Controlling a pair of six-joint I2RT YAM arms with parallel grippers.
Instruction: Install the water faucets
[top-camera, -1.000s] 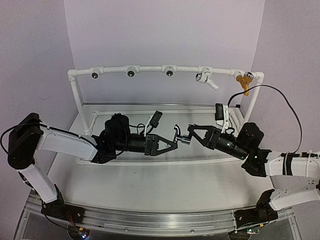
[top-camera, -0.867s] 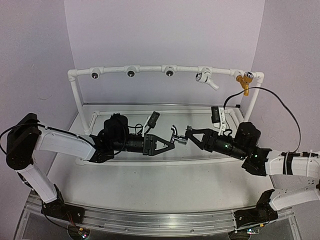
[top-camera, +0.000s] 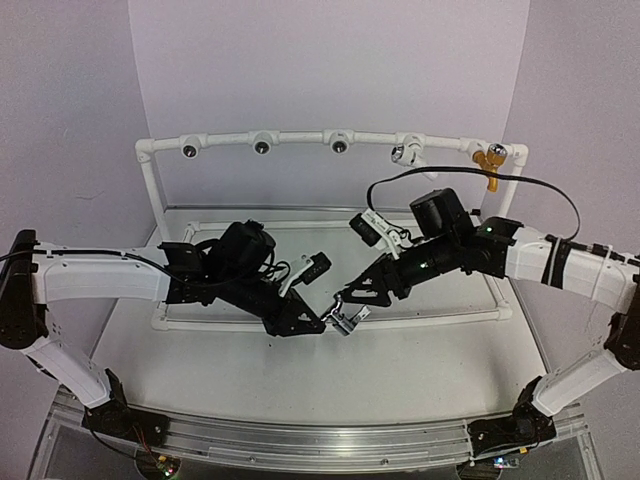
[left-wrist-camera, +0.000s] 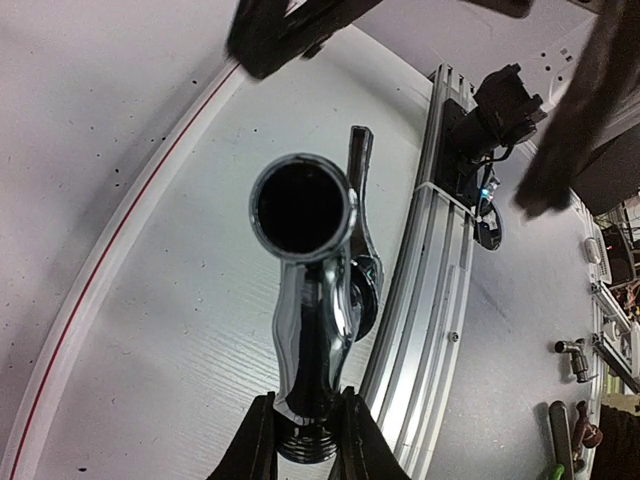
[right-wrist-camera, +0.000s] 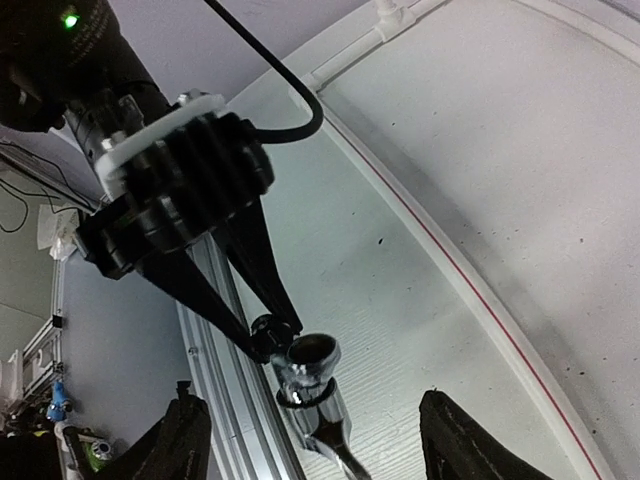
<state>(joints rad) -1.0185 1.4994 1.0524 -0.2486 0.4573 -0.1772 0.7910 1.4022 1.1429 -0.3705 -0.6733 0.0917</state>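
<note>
Blur swallows most of the right pincer (top-camera: 355, 302) in the left wrist view, where I get only two dark smears at the top and right edges. Its own camera cuts its fingers (right-wrist-camera: 182, 440) off at the bottom. They stand wide apart there, released, with the silver-grey metal faucet (right-wrist-camera: 312, 372) between them and, as far as I can tell, touching neither. The left pincer (top-camera: 318, 326) is clenched on that faucet's threaded base, which is partly hidden between its fingers (left-wrist-camera: 258, 440). The round dark spout mouth faces the lens and the lever runs behind it. From above, the faucet sits between the two pincers over the middle of the bench (top-camera: 420, 370), small and hard to read.

The bench is white, faintly grained and speckled, with a thin red line (right-wrist-camera: 470, 283) curving across it and a ribbed aluminium rail (top-camera: 300, 432) at its near edge. Pale lilac walls (top-camera: 330, 70) close it in. At the back, the white pipe frame (top-camera: 150, 190) carries three tee fittings (top-camera: 262, 146) with dark holes, then a white faucet (top-camera: 412, 155) and an orange-yellow faucet (top-camera: 488, 162) on its top bar.
</note>
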